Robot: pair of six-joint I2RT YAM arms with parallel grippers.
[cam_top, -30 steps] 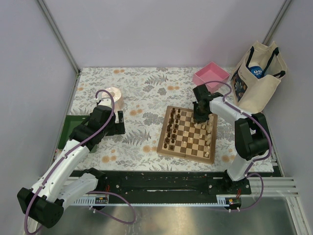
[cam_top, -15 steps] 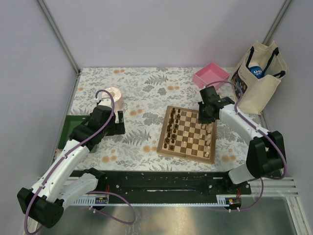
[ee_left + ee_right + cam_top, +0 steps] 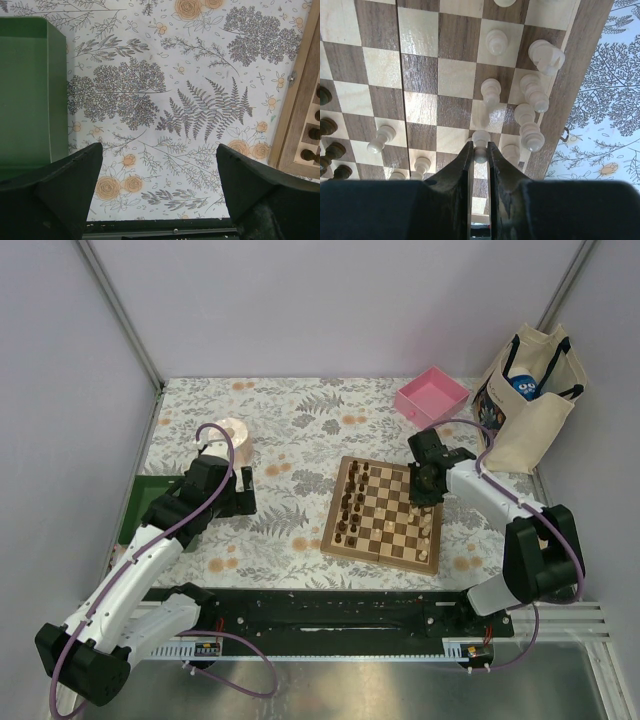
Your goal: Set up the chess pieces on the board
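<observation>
Your right end effector [image 3: 480, 152] pinches a pale pawn [image 3: 481, 138] near the board [image 3: 420, 75] right edge; set it down on its square in the pawn line and let go of it.

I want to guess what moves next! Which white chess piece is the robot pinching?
The pale pawn squeezed between the right arm's fingers, at the bottom of the wrist view. The other pale pieces stand free on their squares, with nothing touching them.
</observation>
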